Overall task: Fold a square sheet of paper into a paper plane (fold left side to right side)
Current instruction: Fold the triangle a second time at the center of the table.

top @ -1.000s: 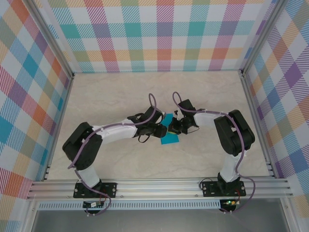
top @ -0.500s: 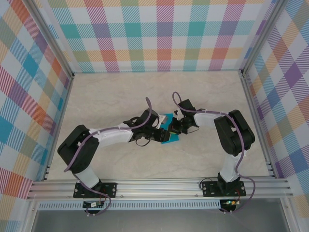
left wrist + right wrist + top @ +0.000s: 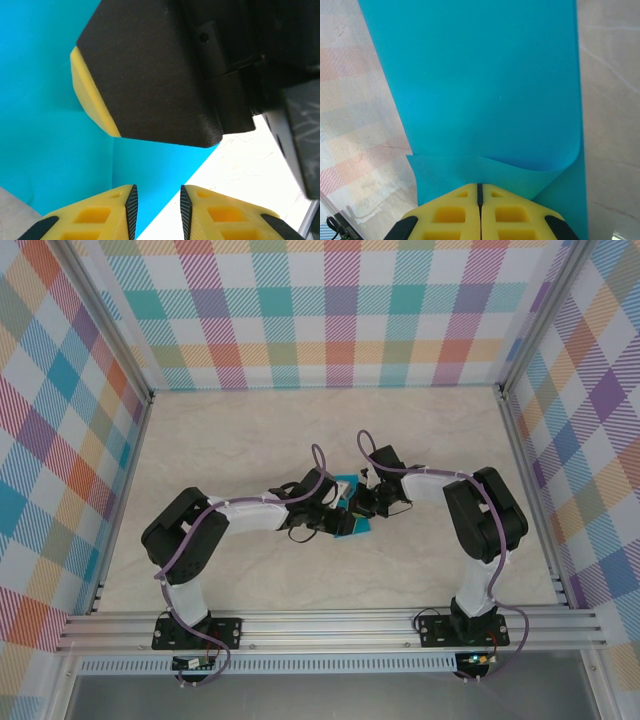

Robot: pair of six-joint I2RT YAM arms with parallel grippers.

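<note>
The paper (image 3: 480,80) lies near the middle of the surface (image 3: 250,440), between the two arms, which reach in toward each other from the near edge and meet over it.

The right end effector (image 3: 480,197) is clenched, its yellow fingers pressed flat together with no gap. In the right wrist view, the paper's near edge rises from the sheet in a shallow curl and runs in under these closed tips, so the grip is on that lifted flap. The flap bends up most sharply on the right side. The rest of the sheet stretches away flat toward the far edge of the surface, its long sides straight.

The left end effector (image 3: 156,212) is released, with a narrow gap between its two yellow fingers. Through the gap show a strip of paper and, beside it, bare surface. It hovers at the paper's edge, and whether it touches the sheet cannot be told. Just beyond it, the right end effector's black body and one yellow pad stand over the paper, close to the left fingertips.
</note>
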